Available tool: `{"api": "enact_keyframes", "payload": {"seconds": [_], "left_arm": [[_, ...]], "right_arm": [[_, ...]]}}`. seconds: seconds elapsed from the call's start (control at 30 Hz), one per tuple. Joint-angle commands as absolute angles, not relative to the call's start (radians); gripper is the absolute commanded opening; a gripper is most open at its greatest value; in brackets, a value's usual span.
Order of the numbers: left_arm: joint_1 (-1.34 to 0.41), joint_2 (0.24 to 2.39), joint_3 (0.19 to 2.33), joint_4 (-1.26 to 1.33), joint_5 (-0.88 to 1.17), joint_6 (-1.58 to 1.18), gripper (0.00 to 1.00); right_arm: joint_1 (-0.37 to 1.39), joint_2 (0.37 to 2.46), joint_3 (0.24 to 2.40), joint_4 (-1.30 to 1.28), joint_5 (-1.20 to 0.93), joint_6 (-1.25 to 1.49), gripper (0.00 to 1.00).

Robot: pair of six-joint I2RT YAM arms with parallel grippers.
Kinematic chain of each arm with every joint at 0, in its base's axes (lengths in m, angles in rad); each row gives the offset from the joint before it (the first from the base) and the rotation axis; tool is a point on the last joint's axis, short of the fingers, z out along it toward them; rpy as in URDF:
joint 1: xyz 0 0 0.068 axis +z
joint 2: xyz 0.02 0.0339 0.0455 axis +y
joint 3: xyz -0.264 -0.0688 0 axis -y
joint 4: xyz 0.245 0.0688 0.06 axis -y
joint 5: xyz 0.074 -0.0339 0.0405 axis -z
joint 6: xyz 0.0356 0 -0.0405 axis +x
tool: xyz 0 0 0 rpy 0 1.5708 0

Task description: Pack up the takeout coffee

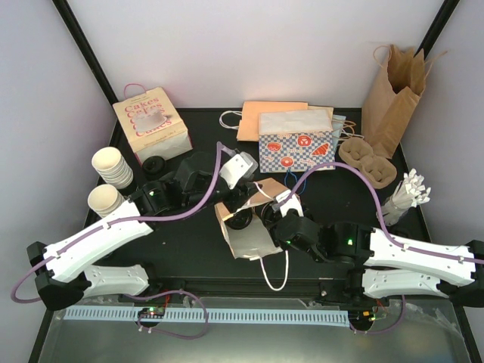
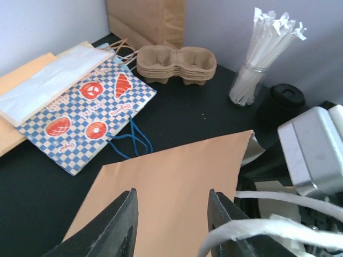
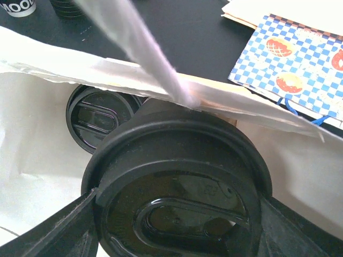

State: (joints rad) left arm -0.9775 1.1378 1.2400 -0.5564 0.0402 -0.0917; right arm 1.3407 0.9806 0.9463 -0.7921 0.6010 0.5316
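Right claw [image 3: 179, 230]: clamping the coffee [image 3: 177, 155] — at the bag [image 3: 37, 139] mouth.
Left claw [image 2: 171, 214]: hovering half-open — over the bag.

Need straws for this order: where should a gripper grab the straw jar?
Probably the glass jar, low on its wall, side-on rather than from above: it stands upright and the wrapped straws fan out overhead, blocking a top-down grasp.
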Motion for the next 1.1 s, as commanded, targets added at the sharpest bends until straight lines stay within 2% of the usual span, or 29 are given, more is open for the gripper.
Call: {"api": "enact_keyframes", "payload": {"seconds": [0.0,0.33,0.57,1.07], "left_arm": [[-0.975,1.141,1.293,-0.523,-0.059,-0.185,0.34],[-0.96,1.152,1.303,-0.528,-0.057,-0.244,0.32],[-0.96,1.169,1.304,-0.516,-0.032,-0.257,0.29],[-0.959,1.139,1.275,-0.508,-0.019,-0.266,0.27]], "right_arm": [[1.348,0.962,0.957,-0.797,0.642,0.557,0.65],[1.412,1.054,1.057,-0.917,0.738,0.62,0.65],[1.445,1.107,1.125,-0.94,0.723,0.671,0.65],[1.445,1.23,1.103,-0.881,0.803,0.872,0.65]]}}
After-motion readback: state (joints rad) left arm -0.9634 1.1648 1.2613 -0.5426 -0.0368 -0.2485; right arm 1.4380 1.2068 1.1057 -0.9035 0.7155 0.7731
